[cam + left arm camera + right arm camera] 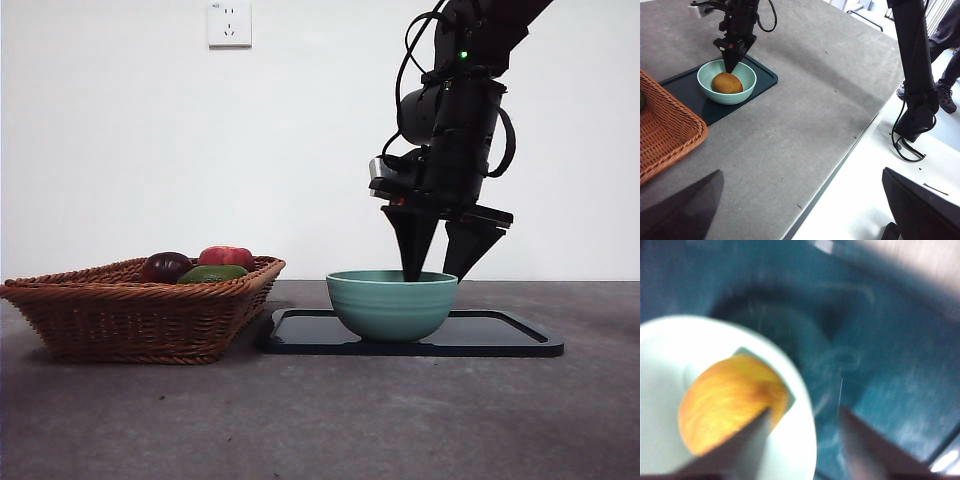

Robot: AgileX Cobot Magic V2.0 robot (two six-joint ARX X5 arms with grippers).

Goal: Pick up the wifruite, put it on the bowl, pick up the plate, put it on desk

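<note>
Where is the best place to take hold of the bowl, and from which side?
Probably its rim, from above. The bowl stands upright on the black tray with the wifruite inside, and the right hand is already open astride the rim wall, one jaw inside, one outside.

Glossy ceramic bowl (392, 303) on a shiny black tray (500, 338), a woven wicker basket (140, 310), matte mottled desk (320, 420).
</note>
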